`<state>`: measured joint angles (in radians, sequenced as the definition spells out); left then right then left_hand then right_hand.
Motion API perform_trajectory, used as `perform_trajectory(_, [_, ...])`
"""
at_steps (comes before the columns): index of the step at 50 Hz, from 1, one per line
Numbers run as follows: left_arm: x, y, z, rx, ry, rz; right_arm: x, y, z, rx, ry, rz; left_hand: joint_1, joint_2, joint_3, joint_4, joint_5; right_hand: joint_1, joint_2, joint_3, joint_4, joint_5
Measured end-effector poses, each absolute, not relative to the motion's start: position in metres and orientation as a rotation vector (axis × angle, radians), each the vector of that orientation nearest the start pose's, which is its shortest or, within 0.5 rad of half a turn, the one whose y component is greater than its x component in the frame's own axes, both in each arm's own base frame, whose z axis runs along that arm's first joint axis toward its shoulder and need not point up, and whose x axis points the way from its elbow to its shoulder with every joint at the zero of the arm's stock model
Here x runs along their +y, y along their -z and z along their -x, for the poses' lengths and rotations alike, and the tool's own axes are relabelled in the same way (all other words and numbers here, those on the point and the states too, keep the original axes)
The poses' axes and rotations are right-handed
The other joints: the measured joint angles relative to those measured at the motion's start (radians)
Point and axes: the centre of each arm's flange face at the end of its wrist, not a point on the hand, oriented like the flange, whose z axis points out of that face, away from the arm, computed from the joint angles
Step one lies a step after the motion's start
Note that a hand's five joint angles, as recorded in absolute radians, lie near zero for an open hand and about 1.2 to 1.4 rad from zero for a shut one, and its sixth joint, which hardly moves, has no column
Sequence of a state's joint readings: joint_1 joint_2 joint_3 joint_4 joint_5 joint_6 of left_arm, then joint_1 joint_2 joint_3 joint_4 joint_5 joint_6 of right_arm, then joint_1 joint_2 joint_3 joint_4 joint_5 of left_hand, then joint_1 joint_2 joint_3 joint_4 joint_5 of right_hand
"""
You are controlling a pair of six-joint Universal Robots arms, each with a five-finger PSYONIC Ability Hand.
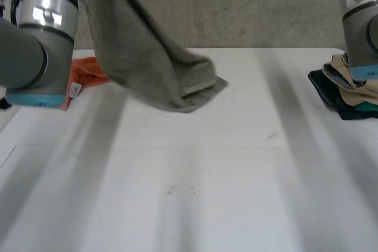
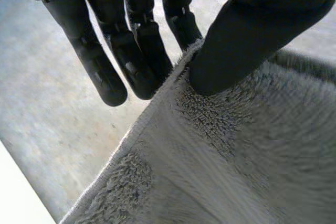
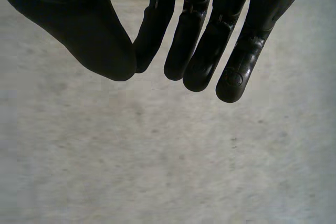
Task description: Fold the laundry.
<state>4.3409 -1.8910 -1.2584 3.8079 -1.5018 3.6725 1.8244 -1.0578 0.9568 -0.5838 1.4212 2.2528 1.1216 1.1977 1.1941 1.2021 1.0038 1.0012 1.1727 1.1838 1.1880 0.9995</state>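
**Head view.** A grey towel (image 1: 147,57) hangs from the upper left of the frame, beside the left arm (image 1: 35,39). Its long axis slants down towards the centre, where its bunched lower end meets the white worktop (image 1: 207,193). An orange cloth (image 1: 88,72) lies behind it at the left edge. A pile of clothes (image 1: 345,95) sits at the right edge, below the right arm (image 1: 360,22).

**Left wrist view.** The left robot hand (image 2: 252,35) pinches the towel's edge between thumb and fingers (image 2: 136,51), and the cloth falls away beneath the thumb.

**Right wrist view.** The right robot hand (image 3: 210,40) is nearly closed, its thumb tip against the index finger and grasping nothing.

The towel's free end lies well apart from the right robot hand, towards the centre. The coming move probably turns on that hand reaching across to it.
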Motion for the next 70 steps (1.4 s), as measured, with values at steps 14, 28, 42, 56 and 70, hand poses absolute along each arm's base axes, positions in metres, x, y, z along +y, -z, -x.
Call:
perform_trajectory(14, [-0.297,-0.276,0.28,1.567,2.499,-0.996,-0.373,-0.263,-0.251,-1.77,-2.222,-1.006,0.0,0.0,0.0,0.0,0.0,-0.764,-0.87,-0.871,-0.874,-0.844])
perform_trajectory(28, [-0.217,-0.316,0.284,1.42,2.649,-1.126,-0.369,-0.227,-0.268,-2.292,-2.304,-1.073,0.0,0.0,0.0,0.0,0.0,-0.799,-0.952,-0.97,-0.954,-0.934])
perform_trajectory(42, [-0.153,-0.353,0.266,1.309,2.729,-1.201,-0.368,-0.206,-0.332,-2.181,-2.537,-1.384,0.0,0.0,0.0,0.0,0.0,-0.799,-0.952,-0.97,-0.954,-0.934])
perform_trajectory(56, [-0.129,-0.358,0.26,1.276,2.762,-1.214,-0.318,-0.154,-0.403,-2.168,-2.557,-1.757,0.0,0.0,0.0,0.0,0.0,-0.763,-0.895,-0.915,-0.917,-0.892])
perform_trajectory(70, [-0.128,-0.359,0.256,1.275,2.759,-1.194,-0.345,-0.189,-0.391,-2.044,-2.643,-1.414,0.0,0.0,0.0,0.0,0.0,-0.014,0.006,0.001,0.0,-0.02])
